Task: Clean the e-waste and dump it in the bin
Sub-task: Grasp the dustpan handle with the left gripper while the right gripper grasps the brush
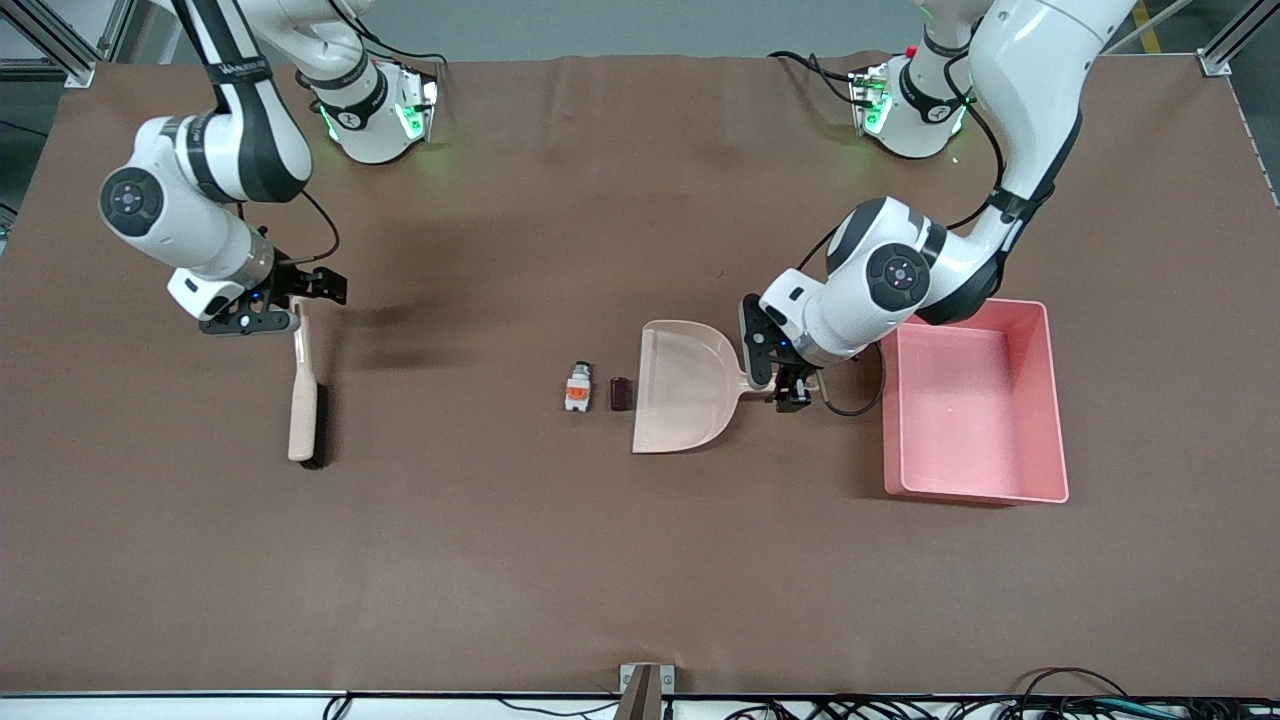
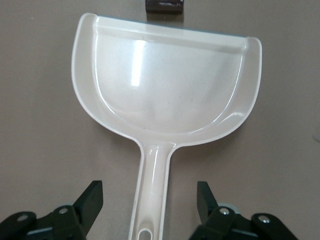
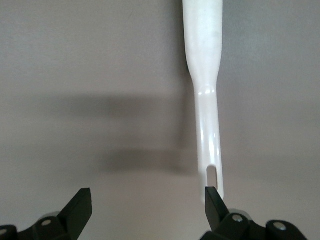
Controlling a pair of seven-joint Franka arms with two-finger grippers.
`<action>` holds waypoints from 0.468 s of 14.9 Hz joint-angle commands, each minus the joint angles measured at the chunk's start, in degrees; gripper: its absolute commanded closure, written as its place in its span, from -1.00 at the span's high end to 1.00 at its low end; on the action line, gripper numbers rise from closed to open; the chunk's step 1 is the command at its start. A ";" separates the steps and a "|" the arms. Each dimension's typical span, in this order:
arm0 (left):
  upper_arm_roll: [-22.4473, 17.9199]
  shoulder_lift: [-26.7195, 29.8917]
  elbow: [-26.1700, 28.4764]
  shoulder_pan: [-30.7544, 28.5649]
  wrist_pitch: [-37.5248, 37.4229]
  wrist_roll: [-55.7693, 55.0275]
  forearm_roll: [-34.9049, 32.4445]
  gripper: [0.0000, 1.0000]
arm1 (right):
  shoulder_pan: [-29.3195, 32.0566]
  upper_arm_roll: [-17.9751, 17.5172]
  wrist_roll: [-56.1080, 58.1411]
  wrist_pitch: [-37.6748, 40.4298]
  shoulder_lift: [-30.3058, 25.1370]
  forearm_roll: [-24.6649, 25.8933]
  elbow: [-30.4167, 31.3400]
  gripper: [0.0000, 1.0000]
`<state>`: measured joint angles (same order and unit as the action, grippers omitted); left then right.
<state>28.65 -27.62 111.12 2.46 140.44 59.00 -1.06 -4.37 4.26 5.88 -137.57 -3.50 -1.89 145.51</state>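
Observation:
The e-waste is two small pieces side by side on the brown table: a white-grey component with an orange patch (image 1: 578,388) and a dark maroon block (image 1: 621,393) (image 2: 165,6). The block lies just off the lip of a beige dustpan (image 1: 685,385) (image 2: 165,80). My left gripper (image 1: 793,388) (image 2: 150,200) is open and straddles the dustpan's handle (image 2: 152,200), with a gap on each side. The pink bin (image 1: 1056,400) stands beside it toward the left arm's end. My right gripper (image 1: 310,290) (image 3: 147,205) is open over the end of a brush handle (image 3: 206,100), which lies by one fingertip (image 3: 212,202).
The beige brush (image 1: 303,390) with dark bristles lies flat toward the right arm's end of the table. Cables run along the table edge nearest the front camera. The bin holds nothing.

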 commanded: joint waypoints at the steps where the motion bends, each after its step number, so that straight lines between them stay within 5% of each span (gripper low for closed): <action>1: 0.53 -1.47 -0.11 -0.35 0.89 1.20 -1.75 0.69 | 3.48 -0.39 5.01 -6.89 -0.65 0.31 3.38 0.96; 7: 0.53 -3.40 -0.46 0.78 1.77 0.76 -6.41 0.54 | 5.15 -0.48 5.02 -16.39 7.17 0.31 3.11 0.89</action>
<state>28.81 -30.50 111.10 2.60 141.61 59.78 -6.01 -0.64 4.38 10.45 -150.47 1.46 -1.86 148.29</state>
